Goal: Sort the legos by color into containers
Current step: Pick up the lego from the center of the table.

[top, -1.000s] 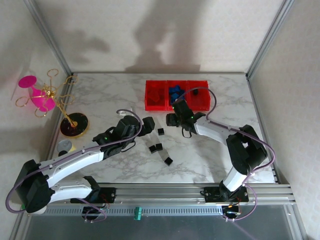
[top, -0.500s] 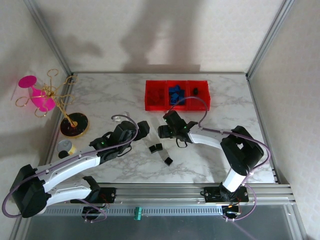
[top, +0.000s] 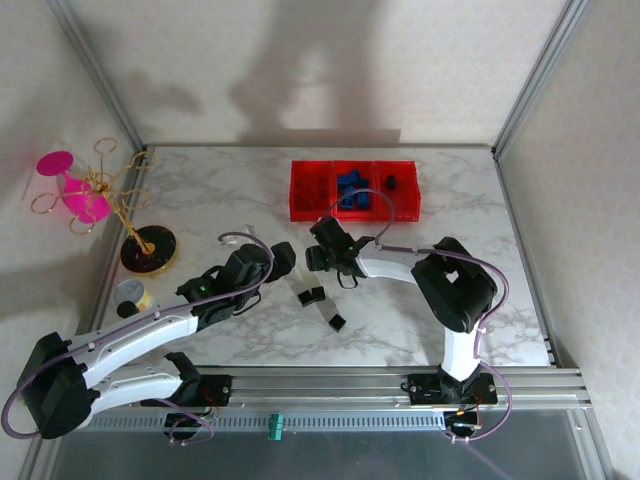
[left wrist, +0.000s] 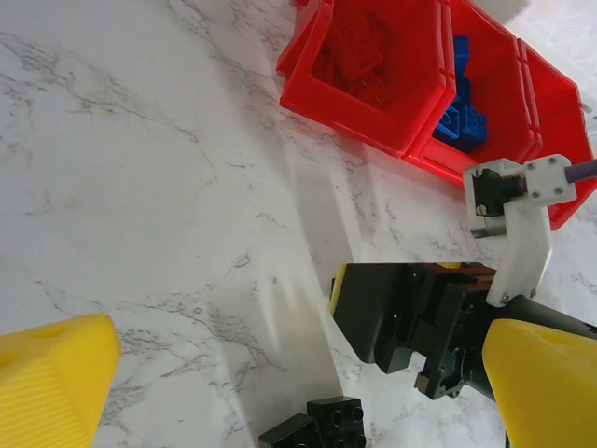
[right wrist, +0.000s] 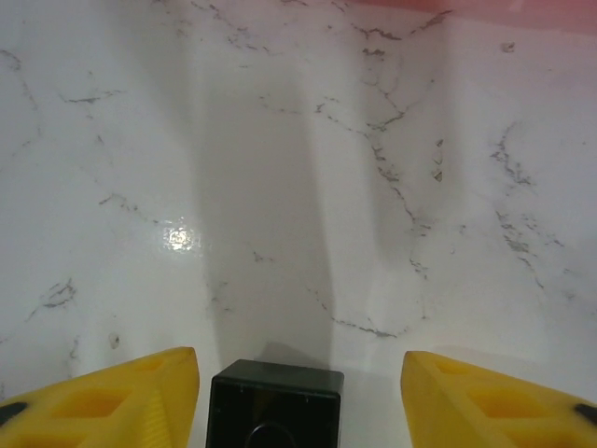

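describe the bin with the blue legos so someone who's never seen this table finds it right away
At the far edge of the marble table stands a row of three joined red bins. The one you want is the middle bin. It alone holds blue bricks, while the left bin holds red bricks and the right bin shows a black brick.

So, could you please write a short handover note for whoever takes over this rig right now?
Left gripper: open, empty, over the table.
Right gripper: open, fingers either side of a black brick, not yet gripping.
Bins: red bricks left, blue bricks middle, one black lego right.
Left to do: bin that brick and three other black bricks on the table.
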Tool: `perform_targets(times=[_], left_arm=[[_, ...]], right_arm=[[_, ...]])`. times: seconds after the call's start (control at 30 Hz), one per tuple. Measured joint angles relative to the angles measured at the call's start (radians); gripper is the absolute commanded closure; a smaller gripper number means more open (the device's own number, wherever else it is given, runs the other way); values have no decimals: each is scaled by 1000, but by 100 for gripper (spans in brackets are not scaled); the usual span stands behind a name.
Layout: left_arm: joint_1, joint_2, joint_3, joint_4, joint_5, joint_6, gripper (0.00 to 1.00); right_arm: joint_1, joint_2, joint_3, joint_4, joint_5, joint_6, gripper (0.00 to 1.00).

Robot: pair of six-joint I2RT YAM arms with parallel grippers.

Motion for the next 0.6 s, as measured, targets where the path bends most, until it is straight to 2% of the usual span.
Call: perform_targets(times=[0.33, 0.6], left_arm=[[0, 2, 0, 1, 1, 0, 0], [0, 2, 1, 4, 21, 1, 0]], right_arm=[[0, 16, 2, -2, 0, -17, 63], [0, 1, 2, -13, 0, -16, 65]])
